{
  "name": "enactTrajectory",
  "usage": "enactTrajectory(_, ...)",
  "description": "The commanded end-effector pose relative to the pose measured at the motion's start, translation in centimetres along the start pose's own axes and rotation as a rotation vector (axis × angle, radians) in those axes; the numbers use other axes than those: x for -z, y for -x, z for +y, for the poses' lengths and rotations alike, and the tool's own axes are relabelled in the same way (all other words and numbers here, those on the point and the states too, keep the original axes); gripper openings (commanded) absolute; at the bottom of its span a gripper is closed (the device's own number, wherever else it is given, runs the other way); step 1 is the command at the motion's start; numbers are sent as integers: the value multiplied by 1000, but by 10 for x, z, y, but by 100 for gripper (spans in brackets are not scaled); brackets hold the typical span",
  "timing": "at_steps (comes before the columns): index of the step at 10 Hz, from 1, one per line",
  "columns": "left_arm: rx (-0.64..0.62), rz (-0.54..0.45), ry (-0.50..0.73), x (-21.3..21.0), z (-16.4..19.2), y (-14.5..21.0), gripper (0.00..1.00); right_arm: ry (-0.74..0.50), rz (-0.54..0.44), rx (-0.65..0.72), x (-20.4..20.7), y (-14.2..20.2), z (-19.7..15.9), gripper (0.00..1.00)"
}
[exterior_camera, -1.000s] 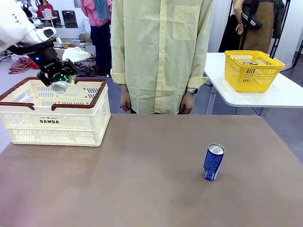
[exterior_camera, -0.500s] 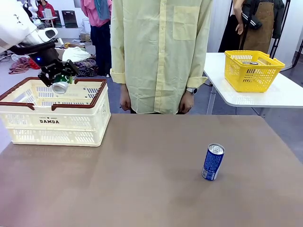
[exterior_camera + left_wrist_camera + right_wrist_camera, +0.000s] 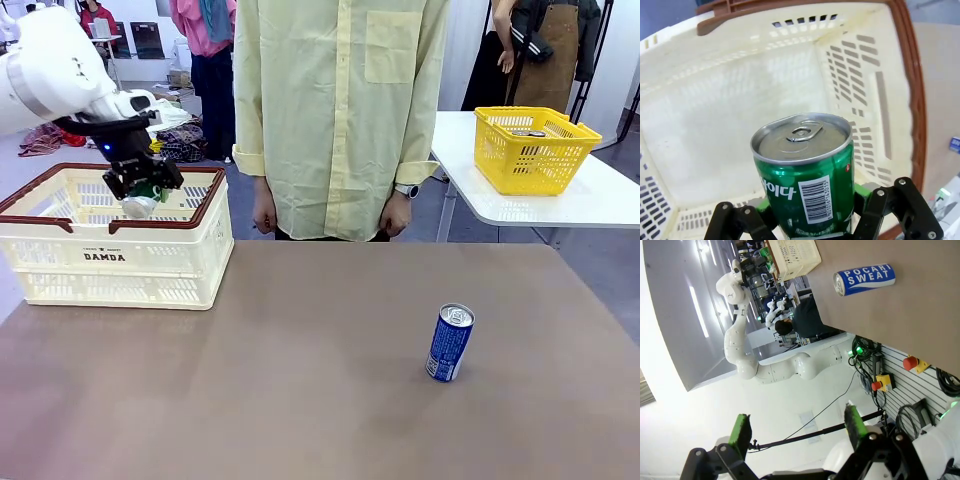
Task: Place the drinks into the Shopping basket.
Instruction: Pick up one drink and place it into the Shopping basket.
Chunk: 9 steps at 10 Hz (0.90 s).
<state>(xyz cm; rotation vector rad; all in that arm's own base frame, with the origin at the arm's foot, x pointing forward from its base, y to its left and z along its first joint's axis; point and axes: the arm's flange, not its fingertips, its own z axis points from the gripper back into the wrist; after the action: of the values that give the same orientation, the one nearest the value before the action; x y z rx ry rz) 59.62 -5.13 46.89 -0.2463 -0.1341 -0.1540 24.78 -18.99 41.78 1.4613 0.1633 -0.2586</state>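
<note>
My left gripper (image 3: 146, 195) is shut on the green can (image 3: 142, 201), holding it over the Shopping basket (image 3: 110, 262) at about rim height. In the left wrist view the green can (image 3: 806, 184) sits between the black fingers, silver top toward the camera, with the basket's cream floor (image 3: 730, 115) behind it. The blue can (image 3: 450, 342) stands upright on the brown table at the right. The right wrist view catches that blue can (image 3: 865, 279) sideways on the table, far beyond my right gripper (image 3: 797, 427), whose green pads stand wide apart with nothing between them.
A person in a pale yellow shirt (image 3: 340, 110) stands at the table's far edge, hands down. A yellow mesh basket (image 3: 533, 148) sits on a separate white table at the back right. Open tabletop (image 3: 300, 380) lies between the basket and the blue can.
My left gripper has moved right and down with the green can, from above the basket's back rim to over its inside. The blue can has not moved.
</note>
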Motion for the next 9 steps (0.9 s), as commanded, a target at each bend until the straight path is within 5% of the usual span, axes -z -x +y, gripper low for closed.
enactTrajectory(1, -22, -1, -29, -1, 7, -11, 0, -2, 8, 14, 0, 2, 4, 100)
enactTrajectory(9, -164, 82, -160, 53, 26, -27, 0, -2, 8, 14, 0, 2, 4, 100)
